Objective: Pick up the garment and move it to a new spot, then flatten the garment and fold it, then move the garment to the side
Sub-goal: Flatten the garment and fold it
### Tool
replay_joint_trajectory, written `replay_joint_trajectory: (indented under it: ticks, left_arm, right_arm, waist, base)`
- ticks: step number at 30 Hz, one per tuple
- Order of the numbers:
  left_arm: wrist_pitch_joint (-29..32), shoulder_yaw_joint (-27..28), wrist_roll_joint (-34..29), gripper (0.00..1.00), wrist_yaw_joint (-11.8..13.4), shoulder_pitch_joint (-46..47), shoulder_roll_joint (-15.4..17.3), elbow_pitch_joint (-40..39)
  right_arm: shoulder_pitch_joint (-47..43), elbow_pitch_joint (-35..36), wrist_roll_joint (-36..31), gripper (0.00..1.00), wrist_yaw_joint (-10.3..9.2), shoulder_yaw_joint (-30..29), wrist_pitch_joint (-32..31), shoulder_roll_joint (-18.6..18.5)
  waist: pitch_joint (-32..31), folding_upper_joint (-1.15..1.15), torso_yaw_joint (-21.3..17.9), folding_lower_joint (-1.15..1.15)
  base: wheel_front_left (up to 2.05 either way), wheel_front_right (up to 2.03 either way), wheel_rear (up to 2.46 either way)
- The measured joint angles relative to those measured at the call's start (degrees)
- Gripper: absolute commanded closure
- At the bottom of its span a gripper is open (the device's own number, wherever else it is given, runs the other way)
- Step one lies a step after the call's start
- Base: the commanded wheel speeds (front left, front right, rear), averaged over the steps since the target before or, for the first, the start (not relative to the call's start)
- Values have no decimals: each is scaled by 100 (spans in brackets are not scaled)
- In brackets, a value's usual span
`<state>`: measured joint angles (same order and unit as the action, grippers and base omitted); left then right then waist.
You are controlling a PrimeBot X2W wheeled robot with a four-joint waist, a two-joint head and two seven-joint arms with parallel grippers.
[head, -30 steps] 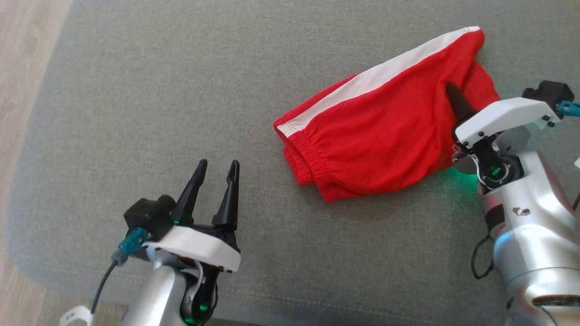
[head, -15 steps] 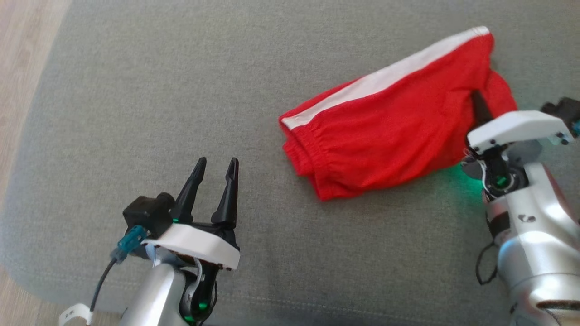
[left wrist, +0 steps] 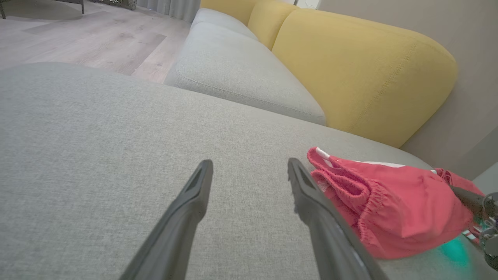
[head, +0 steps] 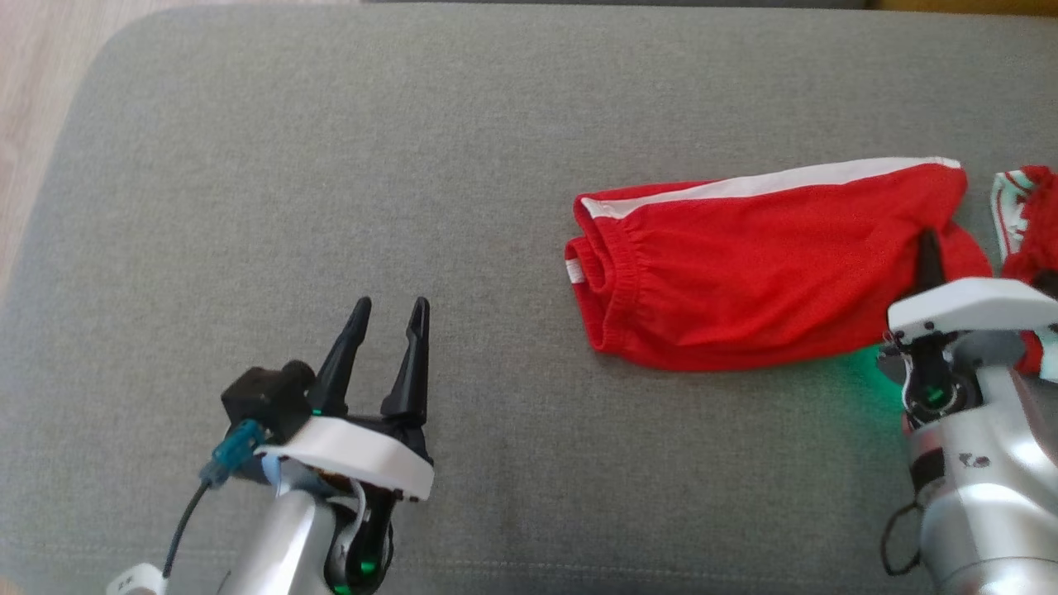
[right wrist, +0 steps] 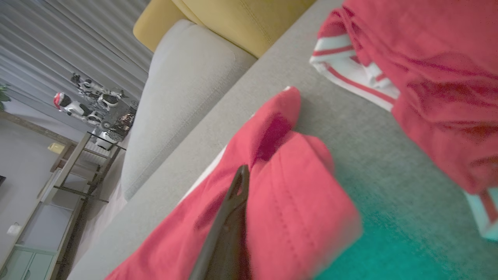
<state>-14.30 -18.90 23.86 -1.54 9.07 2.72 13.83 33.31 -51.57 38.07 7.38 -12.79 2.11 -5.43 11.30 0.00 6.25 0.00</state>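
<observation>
1. The right fingers (head: 930, 258) are clenched on the garment's (head: 760, 273) leg end, a pinch for lifting.
2. The left fingers (head: 409, 364) stand spread, empty, well apart — seemingly in reserve.
3. The garment lies folded lengthwise on the grey cushion (head: 331, 165), right of centre.

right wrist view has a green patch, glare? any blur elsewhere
Right wrist view: green light tints the gray cushion, and the red shorts' near edge is soft. Head view: same glow by the right gripper, sharp otherwise. Left wrist view: left gripper slightly soft.
</observation>
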Motion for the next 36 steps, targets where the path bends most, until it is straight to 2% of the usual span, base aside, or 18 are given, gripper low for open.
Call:
replay_joint_trajectory:
  ticks: [3,8,16,25,34,35,36]
  left_arm:
    - [0,-25,0,0,0,-63,0,16]
    - [0,-37,-2,0,-4,-82,1,81]
    - [0,-40,-1,0,-2,-160,1,98]
    - [0,-41,7,0,2,-331,2,107]
    - [0,-44,112,0,16,-332,3,108]
    - [0,-45,112,0,37,-334,3,108]
    - [0,-45,119,0,55,-337,3,108]
  right_arm:
    - [12,219,-78,100,0,42,59,88]
    - [14,610,-270,100,0,564,144,140]
    - [-133,1220,-24,100,0,2257,142,144]
    - [-398,977,-278,100,0,3412,142,155]
    - [-398,459,-536,100,0,4089,197,154]
    - [-398,417,-593,55,0,4163,211,154]
    - [-398,387,-641,0,0,4208,253,154]
  waist:
    - [-69,0,-55,0]
    - [-195,0,-60,0]
    - [-384,0,171,0]
    - [-467,0,544,0]
    - [-480,0,693,0]
    - [-482,0,687,0]
    - [-484,0,680,0]
  base:
    - [0,0,0]
    - [0,0,0]
    - [0,0,0]
    - [0,0,0]
    - [0,0,0]
    - [0,0,0]
    - [0,0,0]
